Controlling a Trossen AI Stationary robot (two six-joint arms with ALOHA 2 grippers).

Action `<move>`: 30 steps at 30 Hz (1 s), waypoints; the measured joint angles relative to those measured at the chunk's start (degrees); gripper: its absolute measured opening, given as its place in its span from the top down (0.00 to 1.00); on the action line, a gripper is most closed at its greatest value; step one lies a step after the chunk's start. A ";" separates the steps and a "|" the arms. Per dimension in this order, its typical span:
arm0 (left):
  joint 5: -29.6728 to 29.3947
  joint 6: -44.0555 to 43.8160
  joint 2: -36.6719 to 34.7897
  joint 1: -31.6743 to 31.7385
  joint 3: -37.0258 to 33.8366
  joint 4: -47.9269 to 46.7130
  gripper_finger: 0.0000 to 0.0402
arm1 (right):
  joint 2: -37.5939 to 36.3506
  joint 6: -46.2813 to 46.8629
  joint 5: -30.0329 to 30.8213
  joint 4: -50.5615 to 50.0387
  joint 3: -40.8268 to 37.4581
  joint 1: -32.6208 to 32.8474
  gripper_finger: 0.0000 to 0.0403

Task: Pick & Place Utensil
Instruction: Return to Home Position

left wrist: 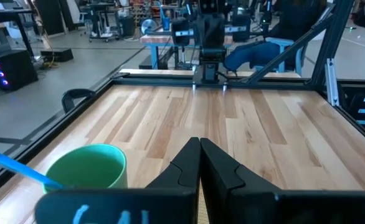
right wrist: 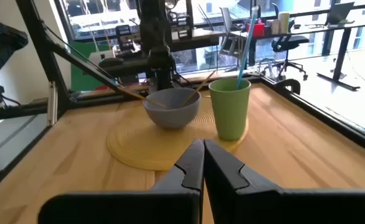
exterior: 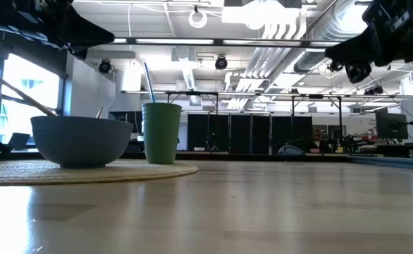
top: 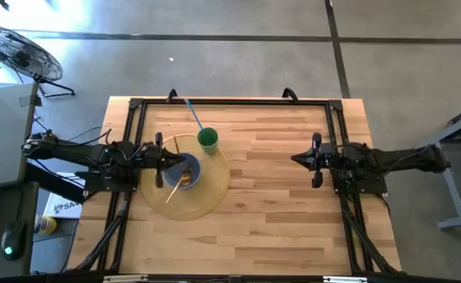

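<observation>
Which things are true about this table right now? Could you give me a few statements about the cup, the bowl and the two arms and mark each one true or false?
1. The blue straw stands in the green cup. True.
2. The green cup stands on bare wood, off the brown mat. False: it stands on the mat's edge, beside the blue bowl.
3. The blue bowl is empty. False: gold utensils lean in it, handles sticking out over the rim.
4. The left gripper and the right gripper are both shut and hold nothing. True.
</observation>
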 joint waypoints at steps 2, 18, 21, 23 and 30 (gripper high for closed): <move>0.00 -0.08 -0.14 0.00 0.02 -0.45 1.00 | -1.46 0.20 0.05 0.92 -1.90 0.00 1.00; 1.78 -1.95 -9.33 -0.02 -3.94 -4.75 1.00 | -12.21 -0.20 -1.90 -4.28 -5.63 0.01 1.00; 4.14 -0.96 -11.31 0.00 -5.07 -4.12 1.00 | -12.76 -0.15 -1.90 -3.89 -6.37 0.01 0.99; 6.41 0.32 -13.12 -0.02 -5.40 -4.83 1.00 | -12.86 -0.12 -2.52 -3.68 -6.37 0.00 0.99; 9.52 1.14 -21.47 -0.01 -5.61 -8.73 1.00 | -12.84 -0.10 -3.90 -3.28 -6.37 0.02 0.99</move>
